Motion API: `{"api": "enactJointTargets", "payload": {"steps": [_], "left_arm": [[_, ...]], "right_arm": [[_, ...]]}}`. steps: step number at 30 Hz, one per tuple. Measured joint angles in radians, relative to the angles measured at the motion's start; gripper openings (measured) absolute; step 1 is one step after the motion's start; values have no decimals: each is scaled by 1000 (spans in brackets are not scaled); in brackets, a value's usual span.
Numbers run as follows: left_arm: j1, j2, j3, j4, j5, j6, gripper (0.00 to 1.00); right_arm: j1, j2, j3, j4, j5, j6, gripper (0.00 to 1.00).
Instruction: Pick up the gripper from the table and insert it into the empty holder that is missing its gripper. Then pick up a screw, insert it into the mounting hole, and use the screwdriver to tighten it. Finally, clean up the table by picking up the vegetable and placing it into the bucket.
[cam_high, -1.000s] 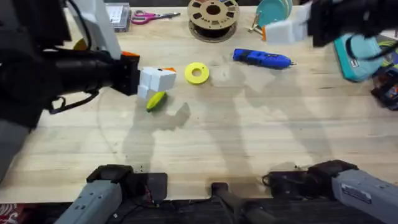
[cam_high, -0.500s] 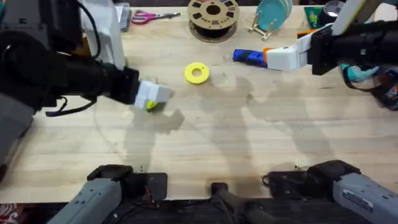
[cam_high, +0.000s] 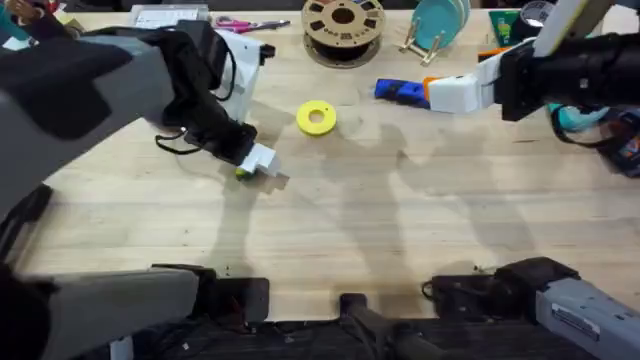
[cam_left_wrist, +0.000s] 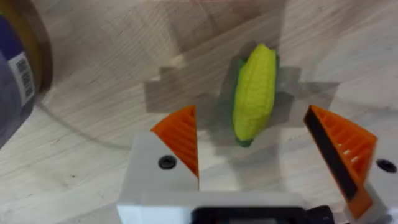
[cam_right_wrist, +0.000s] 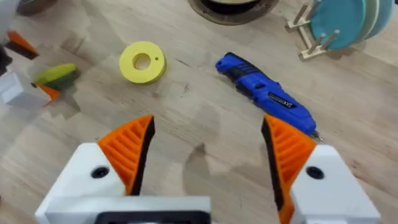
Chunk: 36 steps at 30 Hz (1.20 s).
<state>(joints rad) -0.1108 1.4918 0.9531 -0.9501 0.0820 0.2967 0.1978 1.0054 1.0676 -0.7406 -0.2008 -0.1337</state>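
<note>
Where the overhead view is concerned, I log my left gripper (cam_high: 258, 160) low at the table (cam_high: 330, 240) left of centre, its white block covering most of the vegetable (cam_high: 243, 172), which peeks out as a yellow-green spot at the block's near edge. My right gripper (cam_high: 440, 92) hangs well apart at the far right, touching nothing, with the screwdriver (cam_high: 398, 91) lying just beside and partly behind its white body. A yellow ring-shaped disc (cam_high: 317, 117) sits between the two arms. The left arm is plainly the nearer one to the vegetable.

Left wrist view: my left gripper (cam_left_wrist: 261, 152) stands spread wide, the orange pads (cam_left_wrist: 181, 134) on either side of the vegetable (cam_left_wrist: 253, 93) and clear of it. The vegetable lies flat, its long axis running away from the wrist, roughly parallel to the pad faces, so the pads would close across its narrow width. It sits a little toward the far end of the gap; only its near end lies between the fingertips. The bucket (cam_left_wrist: 18, 81) shows at the edge, near.

Right wrist view: my right gripper (cam_right_wrist: 208, 158) is likewise parted and empty. The screwdriver (cam_right_wrist: 266, 96) lies ahead, slanted, off toward the right pad. The disc (cam_right_wrist: 142, 61) and the vegetable (cam_right_wrist: 57, 74) lie farther off.

Judgement: advance slightly, then close.
</note>
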Motion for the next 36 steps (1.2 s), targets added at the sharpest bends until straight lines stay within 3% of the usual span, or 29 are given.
{"api": "enactJointTargets", "payload": {"steps": [9,13,14,15,18,25,30,36], "left_arm": [[-3,113,3,28,-13,-2,990],[-12,117,7,31,-20,-6,860],[-15,117,7,31,-19,-6,762],[-16,117,7,31,-19,-8,387],[-16,117,11,33,-16,-5,40],[-16,122,32,13,-16,-16,27],[-16,132,142,-33,-22,-42,27],[-12,121,318,-70,-133,-93,27]], "right_arm": [[0,0,0,0,0,0,998],[0,0,0,0,0,0,997],[0,0,0,0,0,0,997],[0,0,0,0,0,0,997],[0,0,0,0,0,0,997],[0,0,0,0,0,0,997],[0,0,0,0,0,0,998],[0,0,0,0,0,0,997]]}}
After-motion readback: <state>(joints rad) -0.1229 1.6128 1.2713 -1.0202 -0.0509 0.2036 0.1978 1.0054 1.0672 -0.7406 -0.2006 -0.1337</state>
